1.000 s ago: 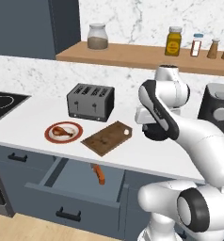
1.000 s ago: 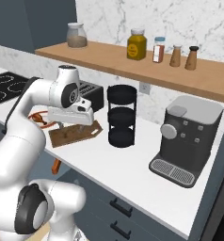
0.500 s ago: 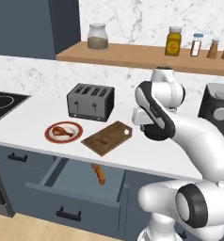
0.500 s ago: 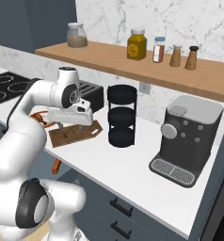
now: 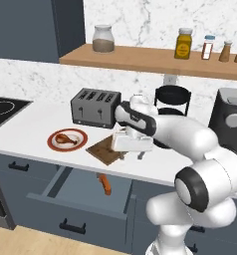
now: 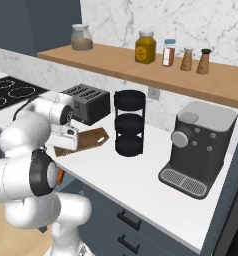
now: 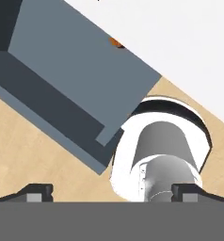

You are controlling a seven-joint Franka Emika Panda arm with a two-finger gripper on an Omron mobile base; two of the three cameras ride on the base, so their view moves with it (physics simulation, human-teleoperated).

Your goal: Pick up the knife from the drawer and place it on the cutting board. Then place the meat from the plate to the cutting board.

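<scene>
The knife (image 5: 105, 184) lay in the open drawer (image 5: 85, 191), orange handle toward 6 o'clock; light, stiff and thin, it looked best pinched across the handle. The arm folded low over the counter (image 5: 21, 130) edge, wrist bent down, pincer (image 7: 111, 190) wide apart above the drawer. The board (image 5: 104, 148) sat at 3 o'clock of the plate (image 5: 66, 139), which held the meat (image 5: 64, 139).

no text, label, brand, number or sign can be read here. the yellow jar (image 5: 183, 44) on the shelf wears a yellow label, too blurred to make out. the spice bottle (image 5: 207, 47) beside it has a red and white band, equally unreadable.
</scene>
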